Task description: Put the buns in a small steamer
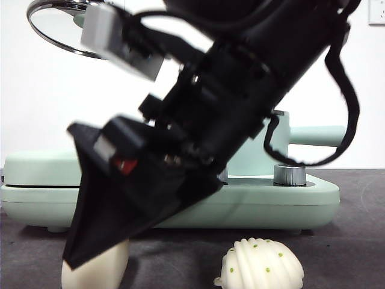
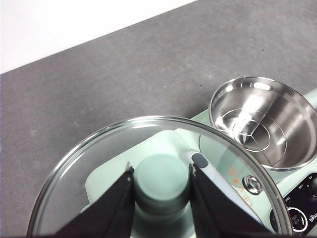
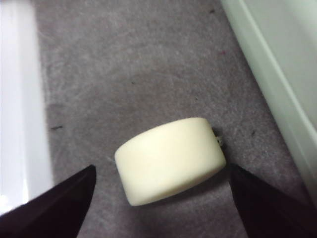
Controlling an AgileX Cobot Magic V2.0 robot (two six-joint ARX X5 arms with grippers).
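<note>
The right gripper (image 1: 90, 253) fills the front view, its black jaw slanting down to the grey table (image 1: 337, 241) with the tip against the smooth cream bun (image 1: 96, 271). In the right wrist view this same gripper (image 3: 161, 198) has its jaws spread wide, one on each side of the cream bun (image 3: 171, 161), which lies on the table between them, with a gap to each jaw, so nothing is gripped. Just beside the right gripper, on its other side from the cream bun's end, sits the white ribbed bun with green dots (image 1: 261, 265), also on the table and untouched. Behind both buns stands the flat mint-green griddle (image 1: 36, 180). High above the right gripper, the glass lid (image 1: 57, 27) hangs in the air at the top corner of the front view. The left gripper (image 2: 161, 181) carries it: its jaws are pressed onto the lid's green knob (image 2: 161, 178) from both sides, the glass lid (image 2: 99, 148) spreading out round them. Beyond and below the left gripper the small steamer (image 2: 262, 121) stands uncovered, its steel bowl bare down to a round rack at the bottom.
</note>
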